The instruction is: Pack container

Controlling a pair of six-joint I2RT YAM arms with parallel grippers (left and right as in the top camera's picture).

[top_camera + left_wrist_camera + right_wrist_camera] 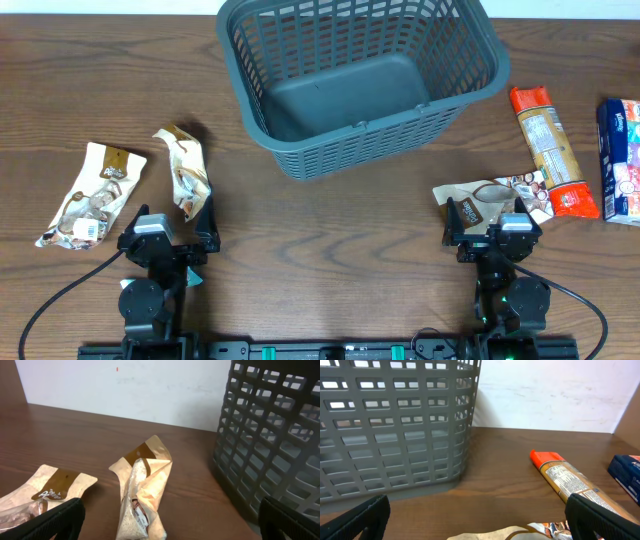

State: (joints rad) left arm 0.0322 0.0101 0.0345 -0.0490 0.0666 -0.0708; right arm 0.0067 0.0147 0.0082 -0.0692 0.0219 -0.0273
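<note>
Fingers (pixel 52 520) of left gripper (pixel 172 215) and right gripper (pixel 487 212) stand apart, empty; basket (pixel 330 150) at far centre holds nothing, so first pick pending, likely left advances onto crumpled pouch (pixel 188 170) and closes.

likely a robotics lab: wood-grain table (pixel 330 250), black mounting rail (pixel 330 351), bare white wall (pixel 150 390).
</note>
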